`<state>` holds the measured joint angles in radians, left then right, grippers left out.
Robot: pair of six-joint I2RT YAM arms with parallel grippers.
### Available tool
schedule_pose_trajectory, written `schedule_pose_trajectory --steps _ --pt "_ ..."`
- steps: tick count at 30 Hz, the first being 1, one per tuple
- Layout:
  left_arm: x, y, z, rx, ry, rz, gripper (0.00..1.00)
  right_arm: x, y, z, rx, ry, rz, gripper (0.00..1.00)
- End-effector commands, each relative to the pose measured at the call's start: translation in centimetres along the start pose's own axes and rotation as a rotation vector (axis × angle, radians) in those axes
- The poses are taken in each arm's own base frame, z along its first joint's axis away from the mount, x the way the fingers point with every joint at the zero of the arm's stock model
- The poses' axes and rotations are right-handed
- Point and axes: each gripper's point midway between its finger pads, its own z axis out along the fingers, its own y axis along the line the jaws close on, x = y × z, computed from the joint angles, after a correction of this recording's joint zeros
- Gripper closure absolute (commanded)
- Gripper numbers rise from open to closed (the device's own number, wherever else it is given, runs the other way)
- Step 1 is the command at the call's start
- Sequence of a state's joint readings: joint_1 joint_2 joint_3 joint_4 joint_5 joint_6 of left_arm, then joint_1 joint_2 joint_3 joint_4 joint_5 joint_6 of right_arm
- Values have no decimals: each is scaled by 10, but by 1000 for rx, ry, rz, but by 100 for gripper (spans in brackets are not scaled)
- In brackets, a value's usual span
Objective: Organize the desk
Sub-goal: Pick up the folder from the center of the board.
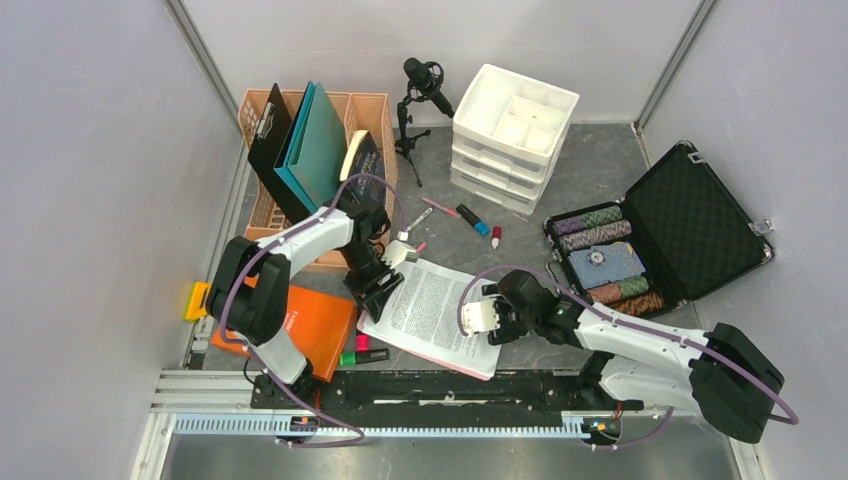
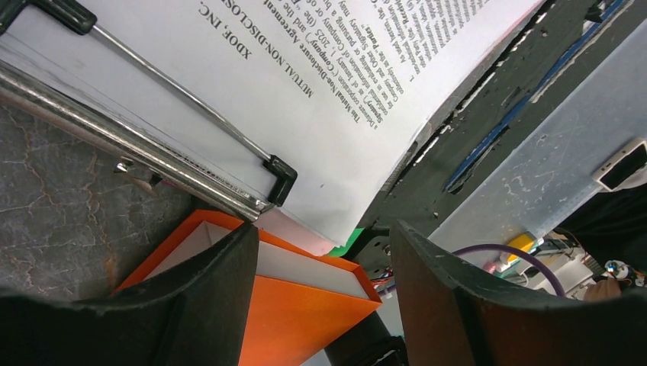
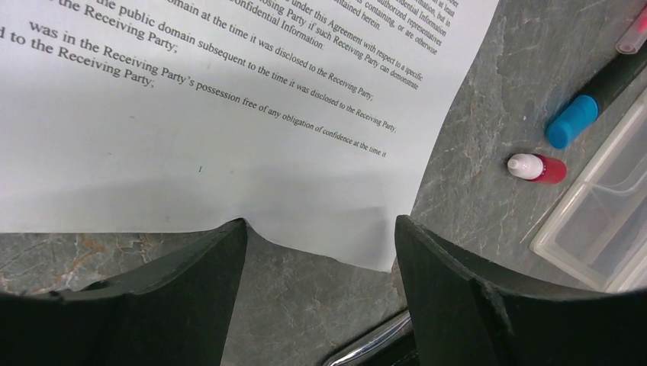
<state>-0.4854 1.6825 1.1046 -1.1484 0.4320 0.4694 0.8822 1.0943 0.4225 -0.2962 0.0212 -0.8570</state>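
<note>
Spotting a small yellow-orange block (image 1: 196, 300) at far left of the top view, half hidden by the left arm, not identifiable. Seeing an orange folder (image 1: 310, 325) lying flat at lower left, its left part covered by that arm. Noting a tan basket (image 1: 365, 110) at upper left holding a black clipboard (image 1: 270, 135) and teal folders (image 1: 318, 140) upright, with the basket's front wall mostly blocked. Catching highlighters (image 1: 362, 355) poking out at the paper's lower edge, partly tucked under it.

Finding the left gripper (image 1: 378, 292) hanging over the top-left corner of the printed document (image 1: 435, 310). Seeing its fingers (image 2: 206, 305) spread in the left wrist view, nothing between them, text cut off by the frame.

Noting a microphone (image 1: 425, 80) at top centre, tripod legs hard to make out.

Finding the right gripper (image 1: 472, 318) at the document's lower right, jaws spread wide in the right wrist view, with the paper edge lying in the gap, unpinched.

Seeing a blue-capped marker (image 1: 475, 220), a red bottle (image 1: 496, 237) and a white drawer unit (image 1: 515, 125) right of centre.

Locating the desk (image 1: 600, 170) filling the centre of the top view, lying flat, long axis seeming to run across the frame. Noting its near edge hidden under the black rail (image 1: 450, 385) and much of its surface covered.

Ending at right with an open black case (image 1: 700, 220) holding chip rows (image 1: 605, 260).
</note>
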Motion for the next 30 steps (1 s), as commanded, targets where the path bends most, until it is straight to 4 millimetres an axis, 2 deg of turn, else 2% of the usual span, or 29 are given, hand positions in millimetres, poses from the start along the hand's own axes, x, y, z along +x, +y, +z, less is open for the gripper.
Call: schedule_pose_trajectory --steps 1,21,30 --pt "-43 -33 -20 120 -206 54 32 39 55 11 -156 114 20 21" --pt "-63 -24 -52 234 -396 -114 34 48 53 12 -134 165 32 21" --pt "-70 -37 -69 300 -523 -133 36 46 49 13 -120 170 55 21"
